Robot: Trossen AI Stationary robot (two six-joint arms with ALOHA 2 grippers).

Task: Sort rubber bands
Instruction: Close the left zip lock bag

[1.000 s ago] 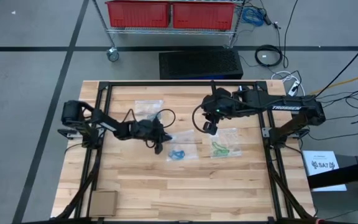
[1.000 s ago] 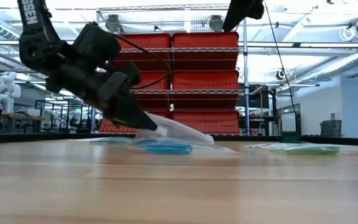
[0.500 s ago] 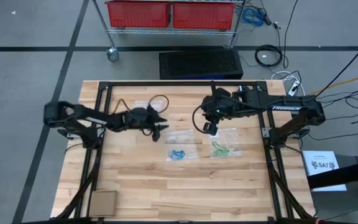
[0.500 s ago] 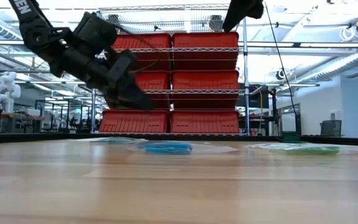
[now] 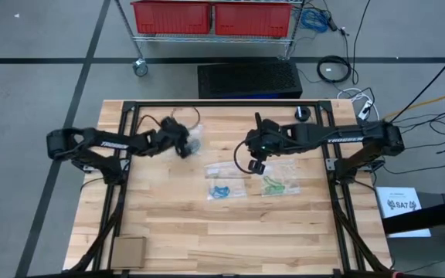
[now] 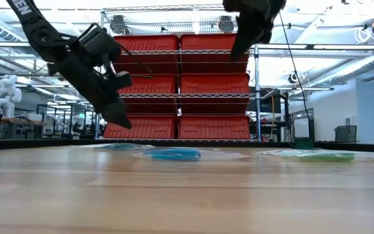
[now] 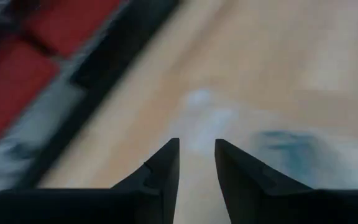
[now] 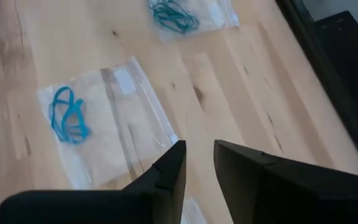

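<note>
Pale wooden plank counter (image 5: 168,224) seen from above. Blue rubber bands (image 5: 221,190) in a clear plastic bag (image 5: 226,179) at centre, green rubber bands (image 5: 273,184) in another just right. Left jaws (image 5: 184,147) raised over the far left, well apart from both, slightly parted, holding nothing. Right jaws (image 5: 256,166) hovering above, between the bags, narrowly parted, empty. Dark arms reaching in from either side.

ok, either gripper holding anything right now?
No. The left gripper and right gripper both show a bare gap between their fingers, raised off the table.
</note>
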